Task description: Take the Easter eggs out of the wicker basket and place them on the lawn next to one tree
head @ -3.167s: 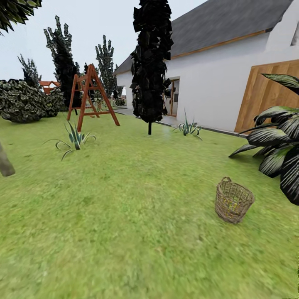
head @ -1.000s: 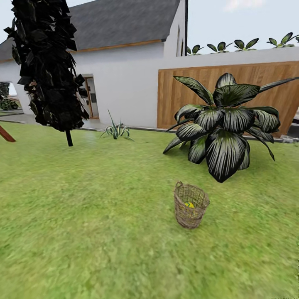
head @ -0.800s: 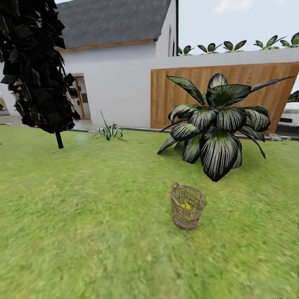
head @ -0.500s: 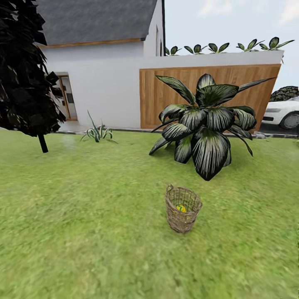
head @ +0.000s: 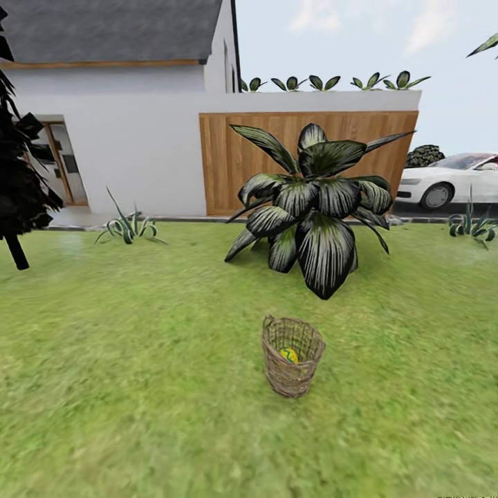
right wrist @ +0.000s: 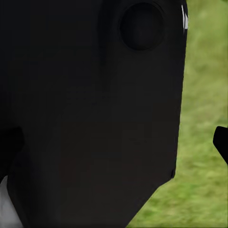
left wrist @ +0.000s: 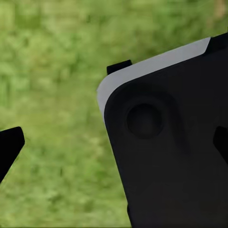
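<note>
The wicker basket (head: 292,356) stands upright on the lawn (head: 138,387), a short way ahead of me in the head view. Through its open top shows one yellow Easter egg (head: 289,355) with a blue band; the other eggs are hidden inside. The pale-trunked tree is out of view. In the left wrist view my left gripper (left wrist: 114,149) hangs open over grass, its dark fingertips (left wrist: 9,147) far apart, with a black part of my body behind. My right gripper (right wrist: 114,142) is likewise open with nothing in it.
A low broad-leaved striped plant (head: 311,200) grows just behind the basket, before a wooden fence (head: 228,159) and a white house (head: 138,138). The narrow black-foliaged tree (head: 17,180) stands far left. A white car (head: 449,180) is parked far right, and spiky plants (head: 128,225) edge the lawn.
The head view has swung right, so the basket now sits near the picture's middle and looks slightly closer. The swing set has left the view and the car has come in.
</note>
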Robot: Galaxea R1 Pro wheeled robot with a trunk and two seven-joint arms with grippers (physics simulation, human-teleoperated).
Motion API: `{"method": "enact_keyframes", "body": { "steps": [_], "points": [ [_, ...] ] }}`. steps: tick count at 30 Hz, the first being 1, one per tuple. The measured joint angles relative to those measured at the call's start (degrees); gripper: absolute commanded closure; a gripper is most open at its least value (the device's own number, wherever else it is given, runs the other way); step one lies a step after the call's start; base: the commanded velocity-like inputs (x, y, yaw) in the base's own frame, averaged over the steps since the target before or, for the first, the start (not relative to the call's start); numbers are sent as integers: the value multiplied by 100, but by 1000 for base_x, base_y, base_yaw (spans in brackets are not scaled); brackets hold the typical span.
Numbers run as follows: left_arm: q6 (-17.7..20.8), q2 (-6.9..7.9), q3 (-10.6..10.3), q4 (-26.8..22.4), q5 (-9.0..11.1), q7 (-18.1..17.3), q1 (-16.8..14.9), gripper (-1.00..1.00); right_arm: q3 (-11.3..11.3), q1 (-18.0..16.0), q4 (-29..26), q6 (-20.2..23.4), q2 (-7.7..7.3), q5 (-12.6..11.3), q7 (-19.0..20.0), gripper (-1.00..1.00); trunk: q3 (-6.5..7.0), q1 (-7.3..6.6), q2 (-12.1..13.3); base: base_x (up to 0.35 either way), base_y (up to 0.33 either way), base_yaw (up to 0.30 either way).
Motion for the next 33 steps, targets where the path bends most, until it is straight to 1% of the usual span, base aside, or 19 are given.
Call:
{"method": "enact_keyframes", "body": {
  "steps": [10, 23, 33],
  "points": [
    [0, 0, 0, 0, 1, 1, -2, -100, 2, 0, 0, -4, 0, 0, 0, -100, 0, 1, 0, 233, 259, -267],
    [0, -2, -4, 0, -6, 1, -1, -100, 10, -1, -8, -8, 8, 0, 0, -100, 0, 1, 0, 195, 283, -79],
    [0, -1, -2, 0, -6, 2, -1, -100, 13, 0, -8, -8, 9, 0, 0, -100, 0, 1, 0, 161, 297, -233]
  ]
}}
